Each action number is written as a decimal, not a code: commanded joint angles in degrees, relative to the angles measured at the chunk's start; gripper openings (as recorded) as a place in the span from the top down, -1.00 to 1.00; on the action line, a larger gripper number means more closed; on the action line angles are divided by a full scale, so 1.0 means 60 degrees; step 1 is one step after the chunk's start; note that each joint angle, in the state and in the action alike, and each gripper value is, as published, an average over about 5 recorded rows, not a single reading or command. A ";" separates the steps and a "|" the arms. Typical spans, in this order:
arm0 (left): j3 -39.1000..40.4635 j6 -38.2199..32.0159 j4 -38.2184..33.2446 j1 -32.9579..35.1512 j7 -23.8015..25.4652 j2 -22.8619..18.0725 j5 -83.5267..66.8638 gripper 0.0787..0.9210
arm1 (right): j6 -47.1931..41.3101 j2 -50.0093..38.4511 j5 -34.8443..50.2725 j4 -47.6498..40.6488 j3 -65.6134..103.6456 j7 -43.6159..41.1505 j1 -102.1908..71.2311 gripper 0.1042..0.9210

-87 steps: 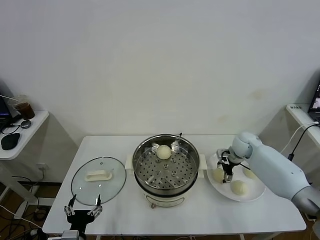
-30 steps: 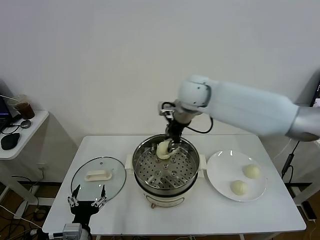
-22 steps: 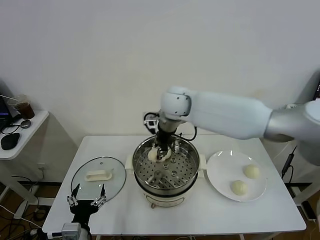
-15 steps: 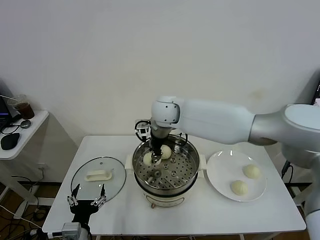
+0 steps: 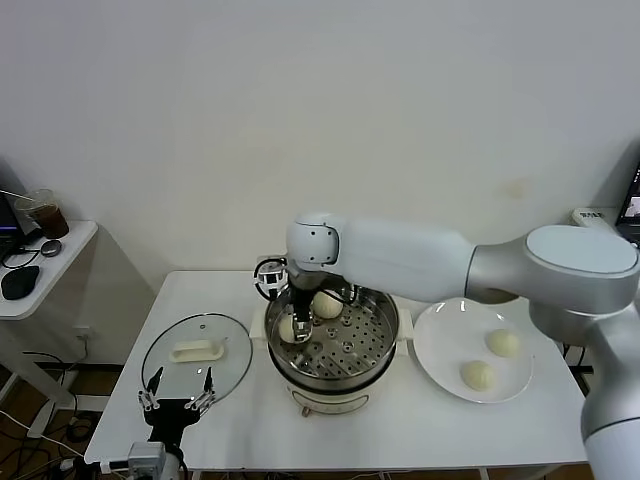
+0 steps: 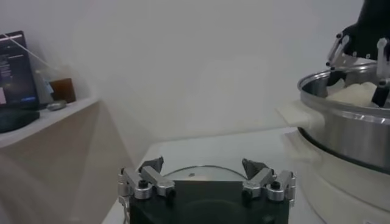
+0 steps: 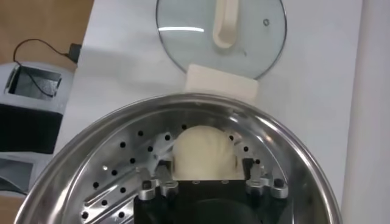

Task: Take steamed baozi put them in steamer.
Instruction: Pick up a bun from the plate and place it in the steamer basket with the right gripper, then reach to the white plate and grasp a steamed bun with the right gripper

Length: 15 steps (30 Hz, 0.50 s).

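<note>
The right gripper (image 5: 294, 328) reaches into the shiny round steel steamer (image 5: 372, 352), fingers released either side of a pale round baozi (image 7: 203, 150) on its left; another baozi (image 5: 326, 304) lies far; two on the flat white plate (image 5: 440, 352); left gripper (image 5: 174, 386) hangs spread near the round glass lid (image 5: 165, 370).

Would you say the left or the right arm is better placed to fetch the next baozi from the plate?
Right: the right gripper is open over the steamer, beside the plate; the left gripper idles by the glass lid.
</note>
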 commanded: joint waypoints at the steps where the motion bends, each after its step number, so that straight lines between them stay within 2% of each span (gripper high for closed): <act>1: 0.0010 0.0000 0.0014 -0.0011 0.0001 0.0005 -0.0001 -0.77 | -0.0030 -0.0121 -0.0106 0.0076 0.0102 0.0094 -0.0043 -0.75; 7: -0.0015 -0.0001 -0.0016 0.0009 0.0003 0.0038 -0.0011 -0.77 | 0.0291 -0.1687 -0.0097 0.1440 0.0241 -0.0580 0.1142 -0.76; 15: -0.0038 0.0054 0.0051 -0.0035 0.0028 -0.0043 -0.0104 -0.77 | 0.1207 -0.5222 0.0382 0.3550 0.0364 -0.1785 0.2397 -0.76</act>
